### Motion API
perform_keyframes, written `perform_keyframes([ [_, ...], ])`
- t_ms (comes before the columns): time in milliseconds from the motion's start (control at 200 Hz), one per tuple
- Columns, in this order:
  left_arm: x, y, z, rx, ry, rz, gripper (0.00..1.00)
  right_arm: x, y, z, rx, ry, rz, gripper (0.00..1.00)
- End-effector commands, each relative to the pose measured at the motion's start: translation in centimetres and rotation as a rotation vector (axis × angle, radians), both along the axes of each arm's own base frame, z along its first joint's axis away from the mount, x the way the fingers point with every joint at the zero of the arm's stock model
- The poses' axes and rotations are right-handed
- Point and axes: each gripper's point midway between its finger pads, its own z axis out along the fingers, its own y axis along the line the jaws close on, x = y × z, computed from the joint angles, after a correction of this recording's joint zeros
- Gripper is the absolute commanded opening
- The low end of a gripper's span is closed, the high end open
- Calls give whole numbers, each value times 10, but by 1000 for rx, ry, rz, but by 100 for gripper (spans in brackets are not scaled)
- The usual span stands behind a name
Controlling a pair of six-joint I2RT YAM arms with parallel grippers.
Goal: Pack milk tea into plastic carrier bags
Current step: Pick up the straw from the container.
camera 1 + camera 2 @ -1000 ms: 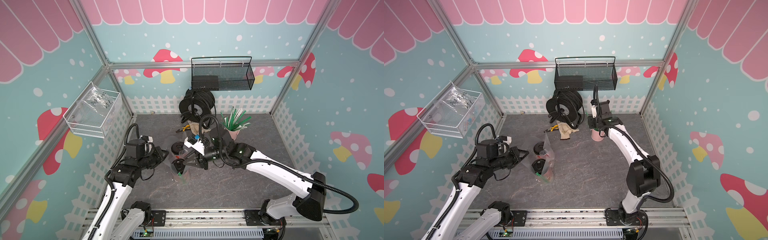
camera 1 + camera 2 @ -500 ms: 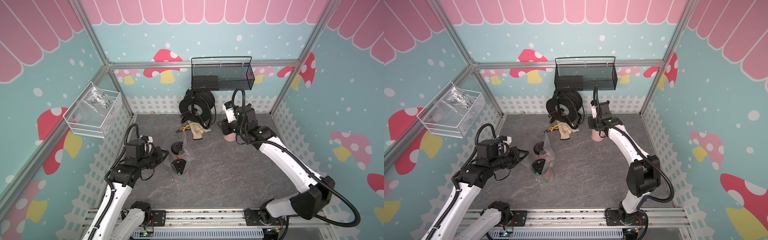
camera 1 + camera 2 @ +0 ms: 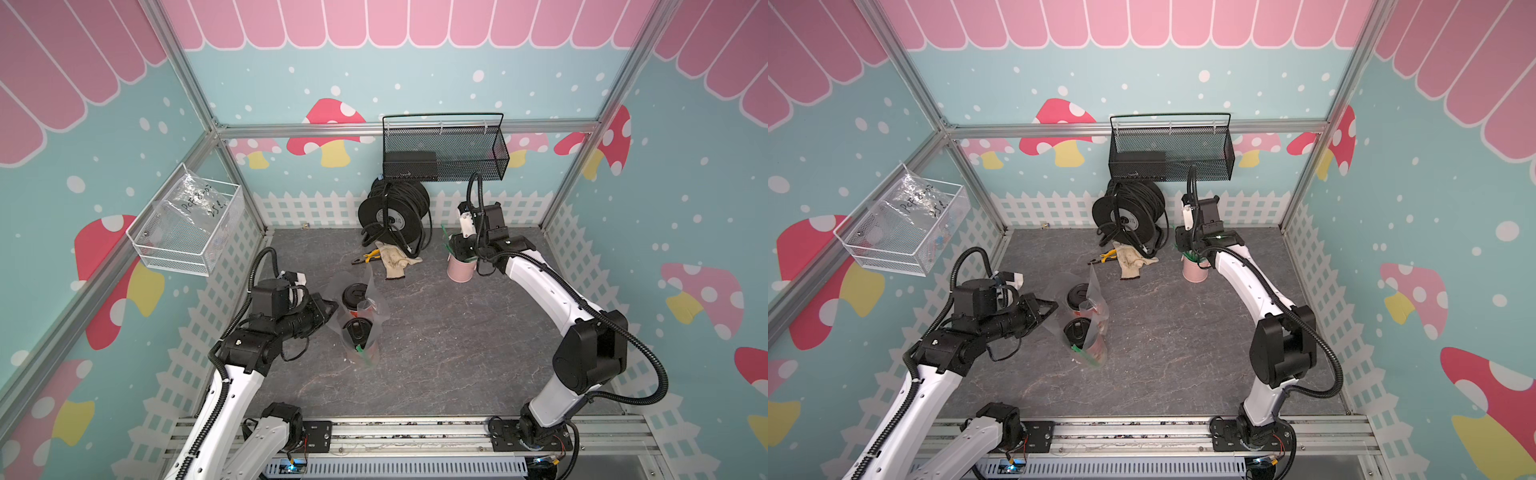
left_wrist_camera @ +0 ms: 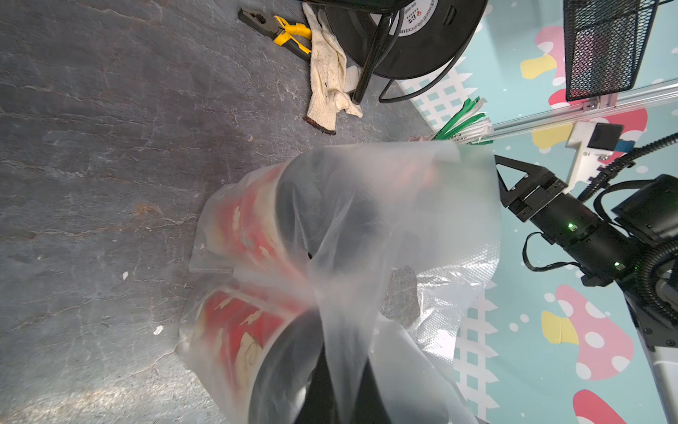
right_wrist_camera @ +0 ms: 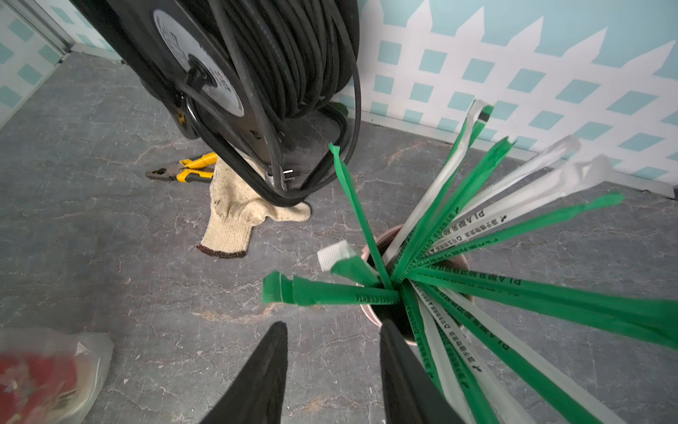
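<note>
The left gripper (image 3: 330,308) is clamped tight on the edge film of the plastic carrier bag (image 4: 385,220), which stands open on the grey table (image 3: 457,353) just beside it. Inside the bag stand one milk tea cup (image 3: 356,296) and, just nearer the robot, a second milk tea cup (image 3: 356,331), both upright with black lids up. Well apart at the back, the right gripper (image 5: 333,325) hangs with jaws parted, holding nothing, both fingers well above the rim of the pink cup (image 3: 459,270) of green-white straws (image 5: 458,227), near the cable reel (image 3: 392,212)
</note>
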Motion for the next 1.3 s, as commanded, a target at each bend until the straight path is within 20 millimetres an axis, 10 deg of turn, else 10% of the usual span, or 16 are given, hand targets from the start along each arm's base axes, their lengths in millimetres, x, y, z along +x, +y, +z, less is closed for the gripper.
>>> perform_keyframes([
  [0, 0, 0, 8, 2, -21, -7, 1, 14, -1, 15, 4, -56, -8, 43],
  [776, 8, 2, 10, 35, -19, -13, 31, 32, -7, 20, 10, -96, -27, 5],
  [1106, 16, 2, 10, 59, -14, -19, 33, 12, -18, 69, -22, -177, -25, 0],
  [1296, 21, 3, 6, 78, -6, -19, 33, -17, -21, 145, 38, -301, -7, 0],
])
